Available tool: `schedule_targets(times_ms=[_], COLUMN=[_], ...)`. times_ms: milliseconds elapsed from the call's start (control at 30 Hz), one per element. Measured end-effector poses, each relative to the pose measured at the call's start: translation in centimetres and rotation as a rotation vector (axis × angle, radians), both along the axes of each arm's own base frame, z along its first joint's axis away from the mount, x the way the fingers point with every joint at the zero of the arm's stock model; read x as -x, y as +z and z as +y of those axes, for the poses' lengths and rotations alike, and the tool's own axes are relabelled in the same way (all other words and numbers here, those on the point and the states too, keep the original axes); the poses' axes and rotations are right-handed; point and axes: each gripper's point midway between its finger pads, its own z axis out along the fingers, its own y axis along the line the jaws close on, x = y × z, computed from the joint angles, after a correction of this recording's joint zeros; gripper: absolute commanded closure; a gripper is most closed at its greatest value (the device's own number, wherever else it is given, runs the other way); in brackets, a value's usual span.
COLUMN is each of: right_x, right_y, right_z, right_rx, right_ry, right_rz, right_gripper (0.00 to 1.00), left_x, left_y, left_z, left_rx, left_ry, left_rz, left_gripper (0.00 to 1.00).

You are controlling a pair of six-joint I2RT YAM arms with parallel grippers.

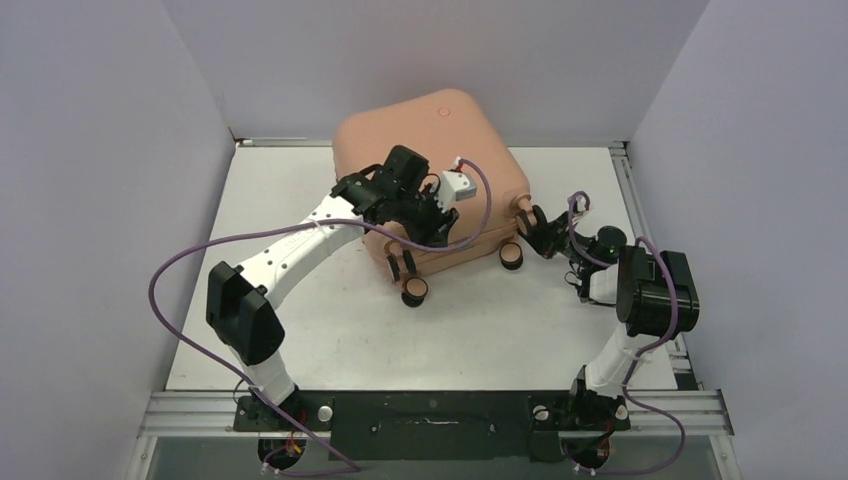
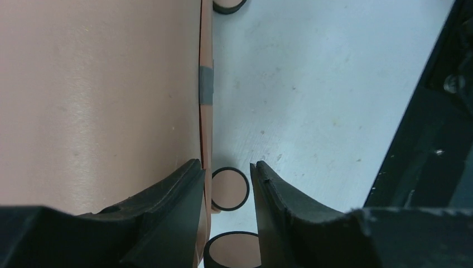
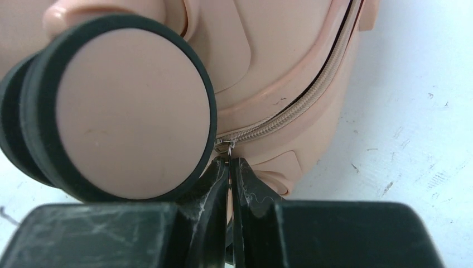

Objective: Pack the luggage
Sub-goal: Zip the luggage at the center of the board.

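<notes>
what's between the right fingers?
The zipper pull of the luggage, pinched by the right fingers beside a caster wheel. Right wrist view shows it.

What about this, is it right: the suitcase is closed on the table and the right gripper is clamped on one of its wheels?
Not quite. The suitcase is closed on the table, but the right gripper is clamped on the zipper pull, just beside a wheel. The right wrist view shows it.

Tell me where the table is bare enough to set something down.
Bare table lies between the luggage and the arm bases, and in the back-left strip beside the luggage. Crowded: the luggage's near-right corner, where the right gripper pinches the zipper pull.
</notes>
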Motion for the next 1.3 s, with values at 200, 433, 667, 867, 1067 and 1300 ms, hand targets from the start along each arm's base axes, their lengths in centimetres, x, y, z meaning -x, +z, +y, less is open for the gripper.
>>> schedule_targets(times_ms=[200,433,667,867,1067,1300], right_x=[-0.5,-1.7,-2.2,-3.3,-3.8,-5.0], right_y=[0.1,0.3,0.5,0.9,1.0,0.8], right_z=[-0.3,-1.7,-2.4,-2.8,-2.4,-2.1], right_rx=[-0.009,0.077,0.133,0.145,0.033,-0.057], right_ry=[-0.024,-0.119,-0.177,-0.204,-0.204,-0.175], right_rz=[0.025,0.042,0.062,0.083,0.152,0.204], right_gripper=[0.95,0.95,0.95,0.95,0.95,0.95], left_x=[0.8,0.3,0.4,0.4,0.8,1.6], left_y=[-3.1,-5.0,-6.2,-6.0,-5.6,-5.0], left_z=[0.5,2.7,3.5,3.7,4.1,4.4], left_rx=[-0.165,-0.313,-0.386,-0.377,-0.362,-0.34], left_ry=[-0.01,-0.01,-0.037,-0.06,-0.071,-0.102], left_rz=[-0.095,-0.162,-0.198,-0.246,-0.268,-0.275], left_gripper=[0.71,0.94,1.0,1.0,1.0,1.0])
